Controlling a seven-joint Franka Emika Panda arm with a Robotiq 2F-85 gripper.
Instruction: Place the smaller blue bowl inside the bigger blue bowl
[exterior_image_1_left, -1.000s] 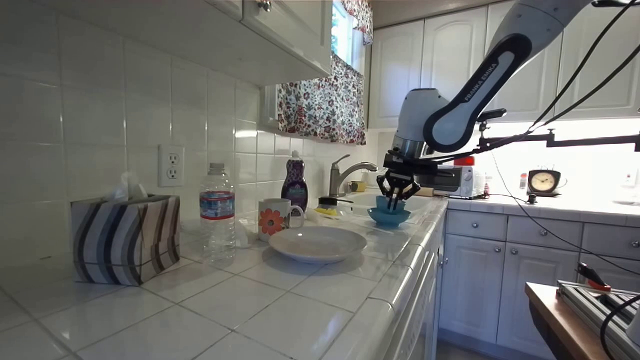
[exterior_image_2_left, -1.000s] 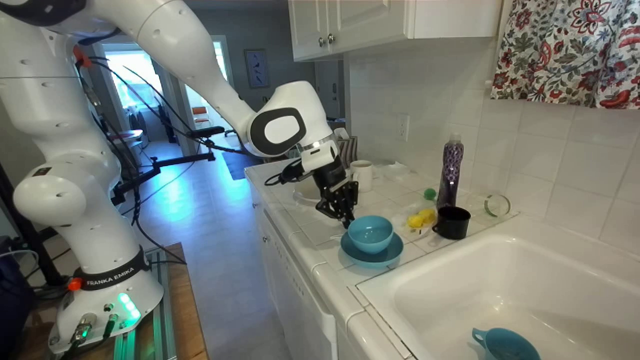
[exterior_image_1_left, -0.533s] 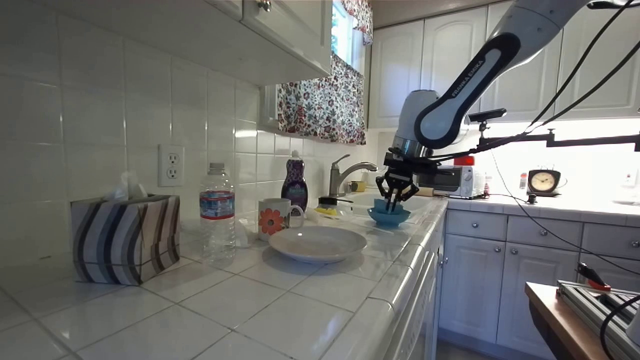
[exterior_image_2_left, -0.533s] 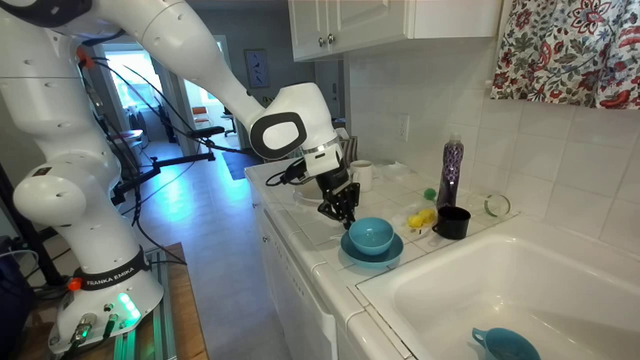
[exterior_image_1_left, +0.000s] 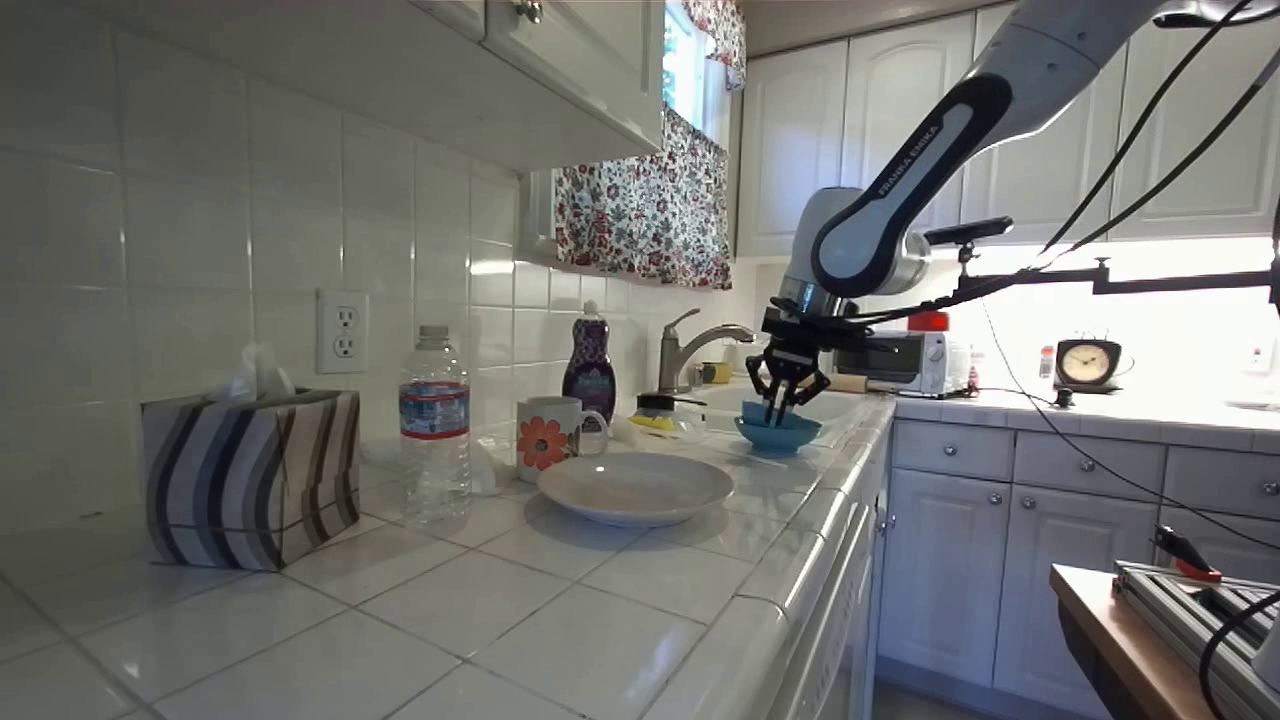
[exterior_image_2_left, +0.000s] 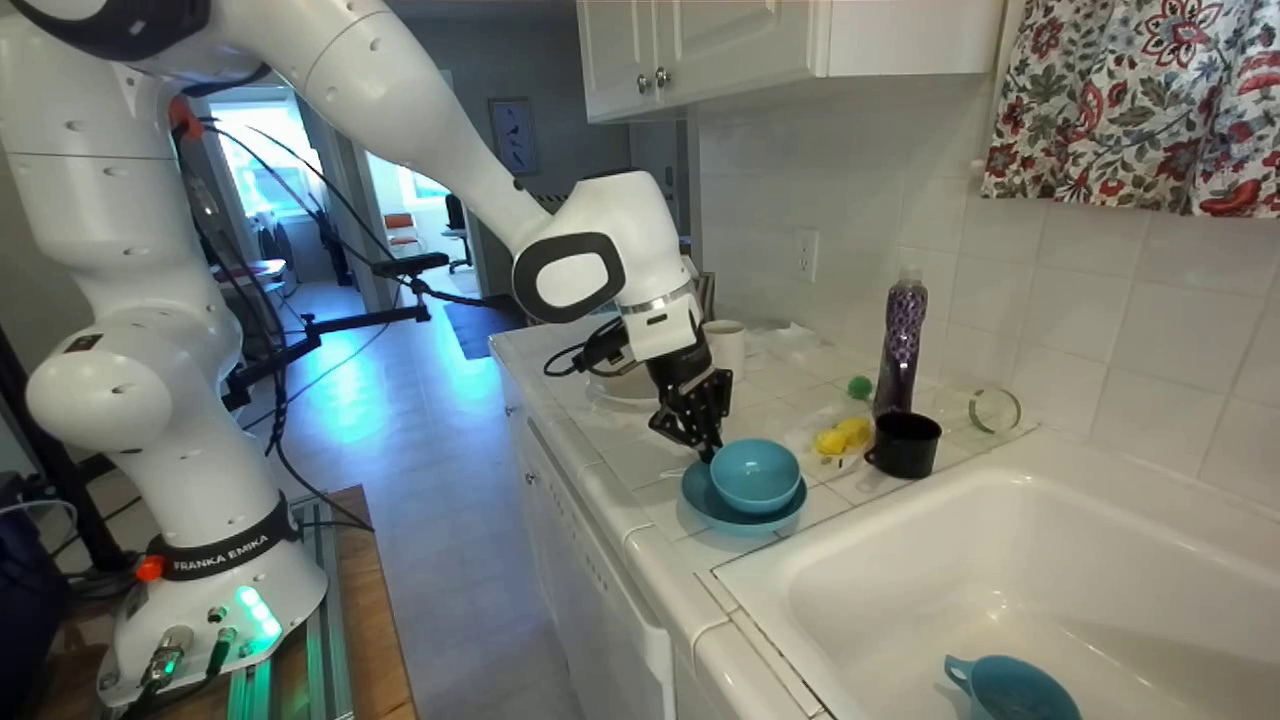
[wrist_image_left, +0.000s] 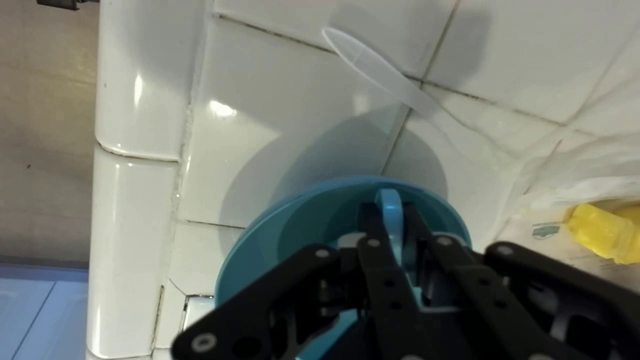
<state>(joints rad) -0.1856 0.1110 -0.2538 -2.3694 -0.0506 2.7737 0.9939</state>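
My gripper is shut on a blue handle at the side of the smaller blue bowl; gripper and handle show in the wrist view. The smaller bowl is over the bigger blue bowl, its opening tipped towards the camera in that exterior view. The bigger bowl stands on the tiled counter by the sink. In an exterior view the smaller bowl sits low within the bigger bowl's rim, partly behind my gripper. I cannot tell whether the two bowls touch.
A pale dish, a mug and a water bottle stand along the counter. A clear plastic spoon lies near the bowls. A black cup and purple bottle stand beside the sink.
My gripper has lowered with the smaller bowl, which now sits deeper over the bigger bowl. In an exterior view both have also shifted slightly right. The bigger bowl has not moved.
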